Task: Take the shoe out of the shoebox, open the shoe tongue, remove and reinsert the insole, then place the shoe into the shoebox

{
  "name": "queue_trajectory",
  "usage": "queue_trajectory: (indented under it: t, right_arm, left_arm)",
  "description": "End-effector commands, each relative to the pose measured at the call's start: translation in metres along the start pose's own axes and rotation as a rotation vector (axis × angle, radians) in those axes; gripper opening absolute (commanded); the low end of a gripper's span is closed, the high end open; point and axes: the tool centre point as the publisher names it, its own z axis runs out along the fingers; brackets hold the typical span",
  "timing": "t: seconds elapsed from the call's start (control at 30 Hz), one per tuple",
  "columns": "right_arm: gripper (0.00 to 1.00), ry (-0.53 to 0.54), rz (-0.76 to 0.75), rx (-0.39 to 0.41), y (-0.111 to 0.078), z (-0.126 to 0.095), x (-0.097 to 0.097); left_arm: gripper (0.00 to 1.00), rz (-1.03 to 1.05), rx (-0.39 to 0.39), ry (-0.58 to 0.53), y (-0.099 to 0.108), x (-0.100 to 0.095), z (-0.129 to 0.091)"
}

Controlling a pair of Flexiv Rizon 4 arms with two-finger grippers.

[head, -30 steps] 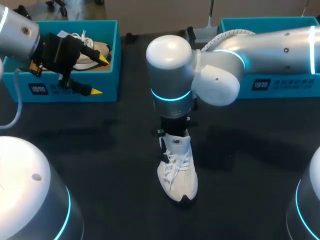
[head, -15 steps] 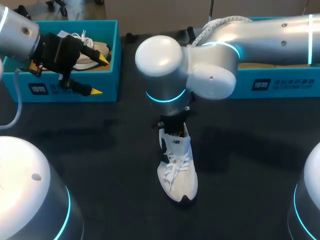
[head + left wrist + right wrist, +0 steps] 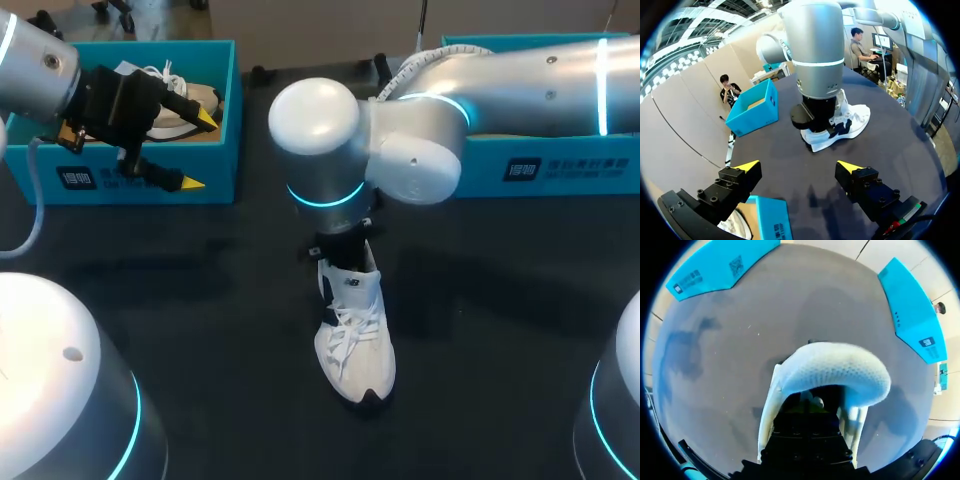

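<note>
A white lace-up shoe [image 3: 356, 340] stands on the black table, toe toward me; it also shows in the left wrist view [image 3: 847, 122]. My right arm [image 3: 330, 150] hangs over its heel, with the fingers down at the shoe's opening. My right gripper [image 3: 810, 402] is shut on the insole [image 3: 835, 372], a white perforated strip that arches over the fingertips. My left gripper [image 3: 198, 150] hangs open and empty over the front wall of the left shoebox [image 3: 130, 185], far from the shoe. Its open fingers show in its own view [image 3: 799, 165].
The left blue shoebox holds a beige shoe [image 3: 185, 105]. A second blue shoebox [image 3: 560, 170] stands at the back right, under my right arm; the left wrist view shows this box [image 3: 757, 107] beyond the shoe. Bare black table surrounds the shoe.
My right arm's elbow has swung a little to the left above the shoe. The shoe and my left arm have stayed where they were.
</note>
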Motion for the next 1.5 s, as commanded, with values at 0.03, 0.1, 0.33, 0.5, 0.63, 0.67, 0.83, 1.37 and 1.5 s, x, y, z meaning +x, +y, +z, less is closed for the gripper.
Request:
queue_trajectory:
  t: [0.03, 0.1, 0.33, 0.5, 0.63, 0.67, 0.83, 1.37, 1.5]
  right_arm:
    - [0.0, -0.042, 0.006, -0.048, -0.001, -0.017, -0.004]
    - [0.0, -0.056, 0.002, -0.058, 0.003, -0.021, -0.007]
    - [0.0, -0.065, 0.004, -0.077, 0.019, -0.009, -0.012]
    - [0.0, -0.043, -0.014, -0.064, 0.025, 0.005, -0.007]
    - [0.0, -0.019, -0.014, -0.029, 0.02, 0.017, -0.003]
    - [0.0, -0.012, -0.014, -0.027, 0.019, 0.019, -0.002]
    - [0.0, 0.009, -0.02, -0.01, 0.012, 0.012, 0.0]
    - [0.0, 0.142, -0.025, 0.19, -0.017, -0.051, -0.011]
    - [0.0, 0.189, -0.034, 0.279, -0.03, -0.058, -0.013]
  left_arm:
    - [1.0, 0.0, -0.003, 0.003, 0.0, 0.0, 0.0]
    - [1.0, 0.0, -0.003, 0.003, 0.0, 0.0, 0.0]
    - [1.0, 0.0, -0.003, 0.003, 0.0, 0.0, 0.0]
    - [1.0, 0.0, -0.003, 0.003, 0.0, 0.0, 0.0]
    - [1.0, 0.0, -0.003, 0.003, 0.0, 0.0, 0.0]
    - [1.0, 0.0, -0.003, 0.003, 0.0, 0.0, 0.0]
    - [1.0, 0.0, -0.003, 0.003, 0.0, 0.0, 0.0]
    - [1.0, 0.0, -0.003, 0.003, 0.0, 0.0, 0.0]
    - [1.0, 0.0, -0.003, 0.003, 0.0, 0.0, 0.0]
